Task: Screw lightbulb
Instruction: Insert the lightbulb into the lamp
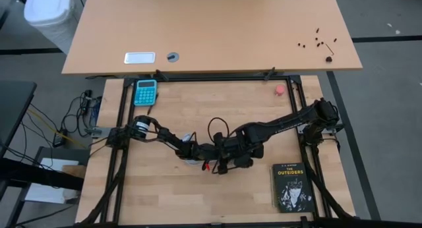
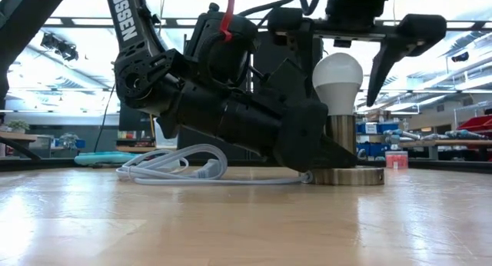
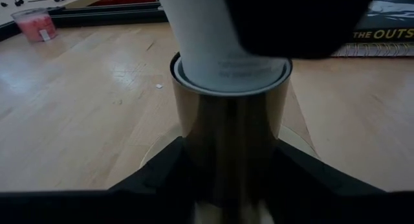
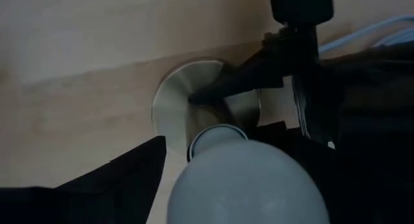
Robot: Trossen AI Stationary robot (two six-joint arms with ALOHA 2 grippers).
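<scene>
The lightbulb (image 2: 337,80) stands upright in the socket (image 2: 341,143) on the desk (image 2: 231,220) — the left claw (image 3: 233,179) pinches the socket's barrel, the right claw (image 2: 384,62) hangs spread and empty around the bulb — so re-grip the bulb squarely and twist gently while the socket stays braced.

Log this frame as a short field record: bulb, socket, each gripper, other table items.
lightbulb: upright in the socket, white
socket: metal tube on a round base, white cord coiled beside it
left gripper: clamped on the socket tube
right gripper: around the bulb, fingers spread, apart from it
other: black book, calculator, pink candle
</scene>
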